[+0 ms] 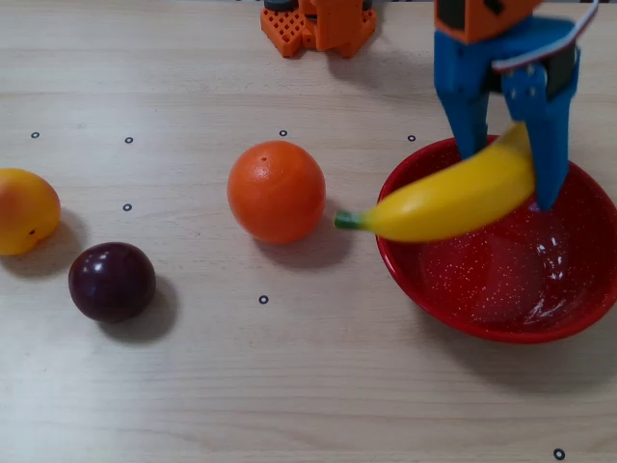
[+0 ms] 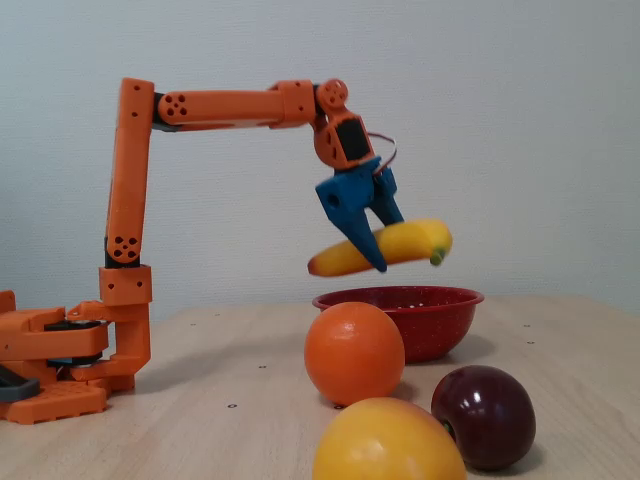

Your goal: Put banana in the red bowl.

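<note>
1. The step in hand, as I judge it, is to bring the banana (image 1: 448,197) fully over the red bowl (image 1: 578,326) and let it go there. In the overhead view its green stem end reaches out past the left rim of the bowl, toward the orange (image 1: 276,191), so the arm should carry it more to the right before it opens.
2. It would be good to lower the banana first. In the fixed view it hangs clear above the rim of the red bowl (image 2: 440,320), and a drop from this height may let the smooth fruit bounce or slide out.
3. The gripper (image 1: 509,188) is closed on the banana near its right end. The long free part may swing down when released, so a slow opening is safer.
4. The plum (image 1: 112,281) and the yellow-orange fruit (image 1: 26,210) lie well apart at the left and are no obstacle.
5. Pose of the arm in the fixed view: the lower link stands upright over the base (image 2: 50,360), the upper link runs about level to the right, and the wrist bends down, so the blue gripper (image 2: 382,252) points downward at the bowl.
</note>
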Action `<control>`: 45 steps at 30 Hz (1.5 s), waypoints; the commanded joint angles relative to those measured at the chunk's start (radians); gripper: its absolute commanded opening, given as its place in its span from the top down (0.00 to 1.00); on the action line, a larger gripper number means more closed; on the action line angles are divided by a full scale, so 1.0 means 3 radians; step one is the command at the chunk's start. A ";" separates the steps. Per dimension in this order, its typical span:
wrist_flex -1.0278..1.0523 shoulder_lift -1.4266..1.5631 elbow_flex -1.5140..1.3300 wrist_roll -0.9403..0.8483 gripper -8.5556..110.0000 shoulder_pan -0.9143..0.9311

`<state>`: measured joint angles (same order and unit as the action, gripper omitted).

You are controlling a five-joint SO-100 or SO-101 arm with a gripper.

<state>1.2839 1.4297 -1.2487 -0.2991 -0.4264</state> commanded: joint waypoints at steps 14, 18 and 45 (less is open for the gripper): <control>-0.0440 -0.0046 -0.0082 -0.0015 0.93 -0.0087; -0.0435 -0.0061 -0.0133 -0.0128 0.83 -0.0107; -0.0639 -0.0010 0.0077 -0.0317 0.66 0.0031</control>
<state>1.1244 1.3392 -1.3254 -0.3820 -0.4372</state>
